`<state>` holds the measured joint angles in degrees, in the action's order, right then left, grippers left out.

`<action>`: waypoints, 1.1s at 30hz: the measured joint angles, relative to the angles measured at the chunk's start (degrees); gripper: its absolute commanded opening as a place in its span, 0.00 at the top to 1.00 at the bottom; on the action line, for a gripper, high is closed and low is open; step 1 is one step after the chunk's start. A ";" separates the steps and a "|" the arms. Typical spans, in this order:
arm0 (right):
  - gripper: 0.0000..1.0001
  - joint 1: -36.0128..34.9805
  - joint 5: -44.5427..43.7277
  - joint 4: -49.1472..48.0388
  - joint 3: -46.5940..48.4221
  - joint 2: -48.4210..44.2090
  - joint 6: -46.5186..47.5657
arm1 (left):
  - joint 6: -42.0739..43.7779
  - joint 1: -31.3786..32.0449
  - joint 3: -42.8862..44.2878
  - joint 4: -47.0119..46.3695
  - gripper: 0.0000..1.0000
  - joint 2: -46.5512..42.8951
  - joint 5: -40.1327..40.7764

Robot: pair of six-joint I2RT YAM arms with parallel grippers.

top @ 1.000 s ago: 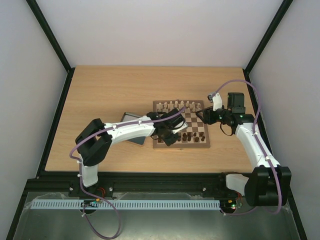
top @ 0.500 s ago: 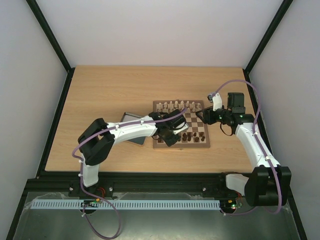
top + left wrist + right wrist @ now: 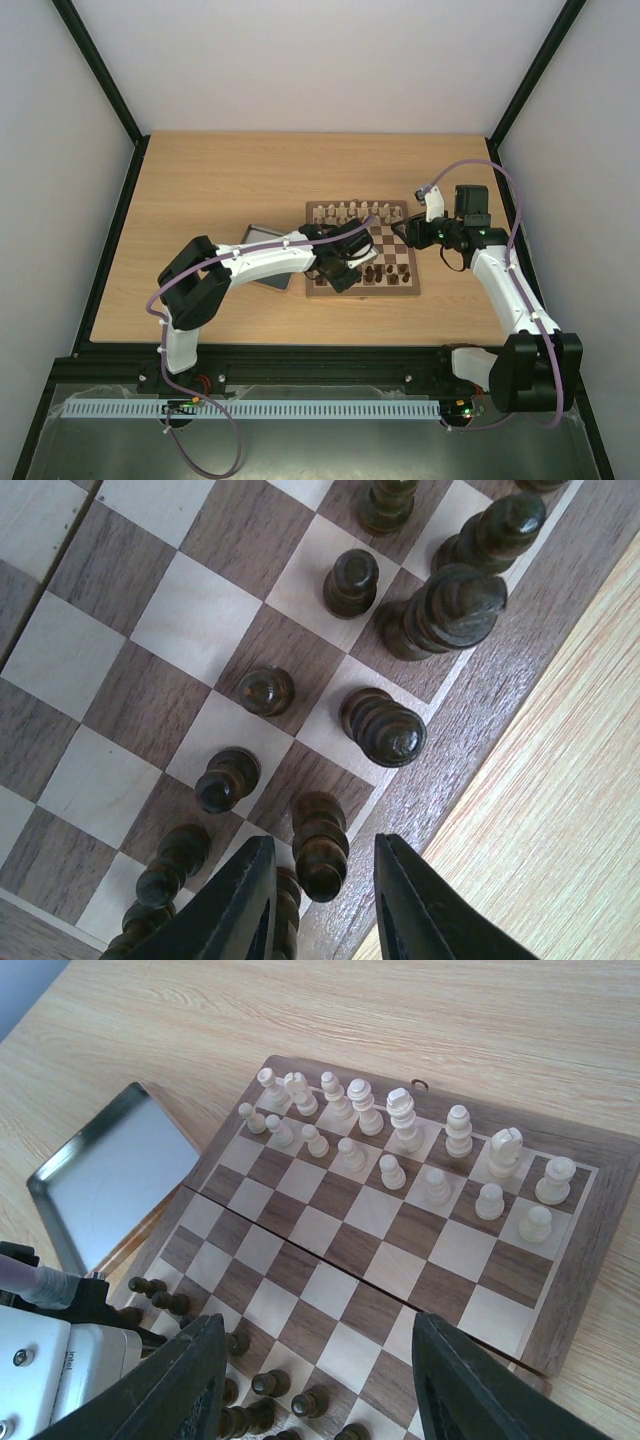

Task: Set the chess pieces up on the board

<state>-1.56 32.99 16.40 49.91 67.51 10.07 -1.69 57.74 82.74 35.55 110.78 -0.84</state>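
Note:
The board lies mid-table. Dark chess pieces stand in its two near rows, and light pieces line its far rows. My left gripper hangs low over the board's near left corner. In the left wrist view its fingers straddle an upright dark piece on an edge-row square, slightly apart from it, so the gripper is open. Other dark pieces stand around it. My right gripper hovers wide open over the board, holding nothing.
A shiny metal tray lies just left of the board, partly under the left arm, and shows again as the tray in the right wrist view. Cream pieces fill the far two rows. Bare wooden table surrounds the board.
My left gripper's jaws have parted and let go of the dark piece, which now stands on the board's edge row. Both arms have barely moved.

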 measured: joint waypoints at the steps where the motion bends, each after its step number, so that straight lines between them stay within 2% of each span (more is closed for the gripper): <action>1: 0.47 0.00 0.00 0.00 0.00 0.00 -0.02 | -0.04 0.00 0.07 0.00 0.69 0.00 0.02; 9: 0.47 0.00 0.24 0.00 0.00 0.00 -0.09 | 0.42 -0.44 0.17 -0.07 0.49 -3.30 0.98; 10: 0.47 0.00 0.24 0.00 0.00 0.00 -0.09 | 0.59 -0.87 0.13 -0.09 0.43 -4.48 1.09; 11: 0.47 0.00 0.24 -0.02 0.00 -0.02 -0.11 | 0.96 -1.18 0.13 -0.09 0.30 -5.60 1.11; 12: 0.47 0.00 0.22 -0.02 0.00 -0.02 -0.11 | 1.05 -1.70 0.07 -0.15 0.08 -6.78 1.07; 13: 0.47 0.00 0.22 0.00 0.00 -0.04 -0.11 | 1.27 -2.47 -0.13 -0.35 0.02 -8.04 1.09; 16: 0.42 0.00 0.13 -0.02 0.00 -0.24 -0.20 | 1.31 -5.86 -1.36 -1.18 0.01 -12.07 1.29; 18: 0.35 0.00 -0.42 -0.04 0.00 -0.48 -0.48 | 1.07 -7.80 -2.69 -2.03 0.01 -14.53 1.51; 21: 0.03 0.00 -2.54 -0.42 0.00 -1.11 -2.40 | 0.07 -10.88 -5.84 -3.54 0.01 -18.16 3.10; 29: 0.01 0.00 -12.11 -3.23 2.54 -4.35 -11.04 | -4.11 -22.43 -12.13 -7.30 0.01 -26.56 5.49; 33: 0.01 0.00 -18.78 -4.76 7.39 -5.05 -16.37 | -6.54 -26.51 -12.09 -9.55 0.01 -31.98 10.78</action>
<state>-1.56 14.22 11.64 57.30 62.46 -6.31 -8.23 31.22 70.65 26.00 78.81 9.93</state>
